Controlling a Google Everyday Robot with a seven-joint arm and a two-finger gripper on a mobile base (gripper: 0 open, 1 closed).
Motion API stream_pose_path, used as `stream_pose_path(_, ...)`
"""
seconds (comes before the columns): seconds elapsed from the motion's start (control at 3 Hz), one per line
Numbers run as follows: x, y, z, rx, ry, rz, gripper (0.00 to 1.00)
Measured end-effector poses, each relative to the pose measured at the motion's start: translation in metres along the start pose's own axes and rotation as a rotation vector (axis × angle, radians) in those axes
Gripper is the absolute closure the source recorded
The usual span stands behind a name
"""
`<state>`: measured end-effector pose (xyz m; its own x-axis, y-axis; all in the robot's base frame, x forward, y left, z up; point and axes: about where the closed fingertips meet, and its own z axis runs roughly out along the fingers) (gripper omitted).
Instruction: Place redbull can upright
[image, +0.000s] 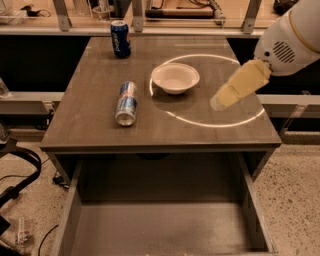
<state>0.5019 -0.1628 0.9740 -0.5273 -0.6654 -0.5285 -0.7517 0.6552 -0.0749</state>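
Since the redbull can is the thing that matters, I'll begin with that. It's lying on its side on the left half of the table, with its long axis running roughly front to back and one silver end facing the front edge. Nothing is touching it.

Just to its right and a bit further back sits a white bowl, right way up, near the can but not in contact. The bowl sits on the left edge of a bright ring of light that's cast on the tabletop.

The gripper is over the right side of the table, inside that ring. It's a tan-coloured piece slanting down and to the left from the white arm, which comes in from the upper right. It's well apart from the can, to the right of the bowl, and holding nothing as far as I can see. Honestly can't tell whether it's open or closed, as it's just a blur.

At the back left corner, a dark blue can stands upright. Below the front edge, a drawer hangs open toward the camera.
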Motion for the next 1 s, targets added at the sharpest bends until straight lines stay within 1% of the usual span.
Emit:
stream_pose_path(0.33,-0.0166,0.0103,-0.0006,0.09,-0.065,0.139,0.0)
stream_pose_path(0.67,-0.0211,0.0134,-0.003,0.112,-0.091,0.268,0.0)
stream_pose_path(1.0,-0.0211,0.0134,-0.003,0.112,-0.091,0.268,0.0)
